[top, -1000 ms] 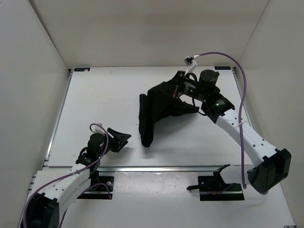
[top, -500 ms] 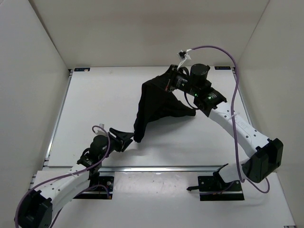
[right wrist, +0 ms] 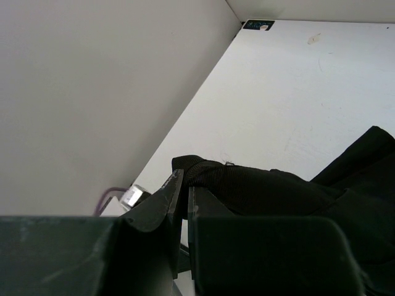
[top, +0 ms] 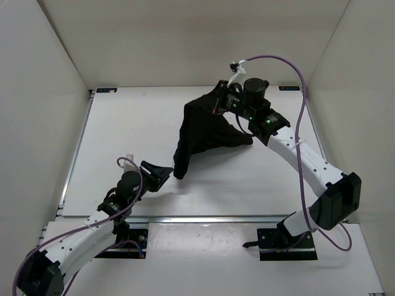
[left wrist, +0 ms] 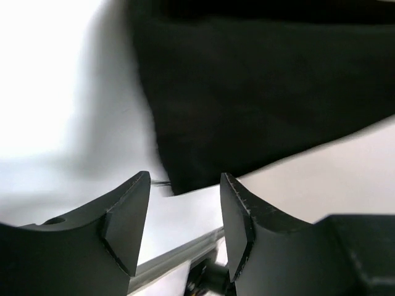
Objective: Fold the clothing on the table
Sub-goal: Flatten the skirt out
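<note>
The black clothing (top: 200, 132) hangs lifted over the far middle of the white table (top: 123, 135). My right gripper (top: 221, 103) is shut on its upper edge. The right wrist view shows that gripper (right wrist: 185, 180) pinching a rolled fold of the clothing (right wrist: 259, 188). The garment drapes down to a narrow lower corner that hangs above the table near the front. Just left of that corner my left gripper (top: 162, 175) is open. In the left wrist view the clothing (left wrist: 259, 92) fills the top, and its corner lies just ahead of the left gripper (left wrist: 185, 179) with nothing between the fingers.
White walls close in the table on three sides. A metal rail (top: 203, 217) runs along the near edge, with black mounts (top: 281, 237) in front of it. A purple cable (top: 302, 68) loops above the right arm.
The right gripper has carried the clothing toward the far side and slightly left, so it hangs straighter. The left gripper has risen a little beside the garment's lower corner.
</note>
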`<action>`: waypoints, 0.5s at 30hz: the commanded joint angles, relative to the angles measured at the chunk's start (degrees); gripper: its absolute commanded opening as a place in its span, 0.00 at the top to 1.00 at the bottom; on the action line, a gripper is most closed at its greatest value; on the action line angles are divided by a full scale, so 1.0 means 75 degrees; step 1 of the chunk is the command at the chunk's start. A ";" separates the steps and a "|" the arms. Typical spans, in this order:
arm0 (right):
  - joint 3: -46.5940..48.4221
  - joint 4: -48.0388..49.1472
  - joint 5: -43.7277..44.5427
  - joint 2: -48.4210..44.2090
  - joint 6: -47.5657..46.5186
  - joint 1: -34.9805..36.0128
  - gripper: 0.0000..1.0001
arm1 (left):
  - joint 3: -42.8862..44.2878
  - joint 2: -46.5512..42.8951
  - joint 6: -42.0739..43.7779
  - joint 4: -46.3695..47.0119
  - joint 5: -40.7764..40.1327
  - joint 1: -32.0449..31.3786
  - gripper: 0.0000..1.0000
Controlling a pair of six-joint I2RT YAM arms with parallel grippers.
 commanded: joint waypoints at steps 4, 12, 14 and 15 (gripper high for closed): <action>0.0513 0.0448 -0.0054 0.0162 -0.0105 -0.0026 1.00 | 0.0606 -0.0519 0.0482 -0.0340 -0.0360 0.0044 0.43; 0.0606 0.0402 -0.0043 0.0245 -0.0129 0.0020 1.00 | 0.0219 -0.0166 0.0459 -0.0303 -0.0500 -0.0541 0.46; 0.0572 0.0471 -0.0112 0.0245 -0.0152 -0.0049 1.00 | 0.0125 -0.0201 0.0482 -0.0362 -0.0476 -0.0506 0.46; 0.0571 0.0472 -0.0136 0.0268 -0.0140 -0.0084 1.00 | 0.0160 -0.0213 0.0494 -0.0409 -0.0499 -0.0482 0.46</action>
